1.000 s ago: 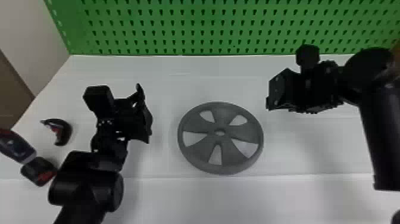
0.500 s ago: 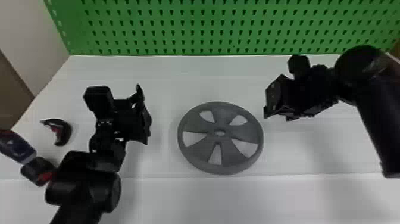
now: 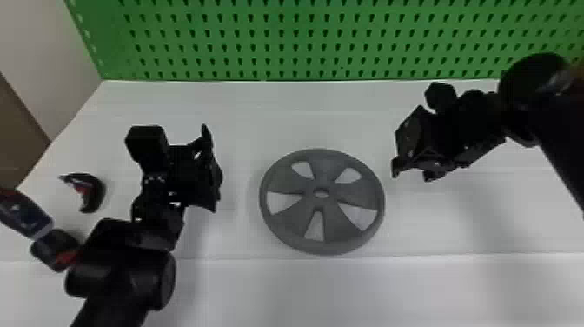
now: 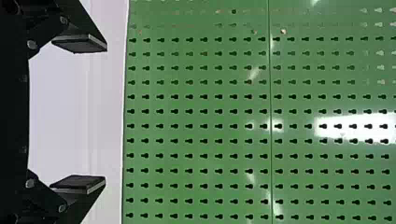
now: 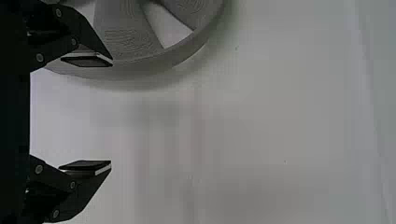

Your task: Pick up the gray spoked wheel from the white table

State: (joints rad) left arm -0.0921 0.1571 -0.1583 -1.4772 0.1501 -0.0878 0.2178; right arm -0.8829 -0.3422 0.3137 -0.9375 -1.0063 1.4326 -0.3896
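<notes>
The gray spoked wheel (image 3: 321, 202) lies flat on the white worktop (image 3: 434, 287), in the middle of the frame in the head view, between the two arms. Lying there it can be reached from either side, and its outer rim looks like the natural place to grip. The right gripper (image 5: 111, 113) is held at centre right, near the rim but apart from it, its jaws spread wide with nothing between them; that pose seems meant to get one finger either side of the rim. The left gripper (image 4: 106, 114) is at centre left, its jaws also wide apart and empty, facing the green pegboard (image 3: 304, 39), so it looks to be held clear and not aimed at the wheel.

Being round, the wheel has no long axis in its face; its axle line, through the hub hole, stands upright from the worktop. One spoke points to the top of the frame, and one of the five windows opens toward the bottom.

At the left edge, a blue and black hand tool (image 3: 26, 215) and a curved black and red piece (image 3: 95, 191) seem set aside, out of the wheel's way.

Next, the right gripper probably needs to drop and move in toward the rim.
</notes>
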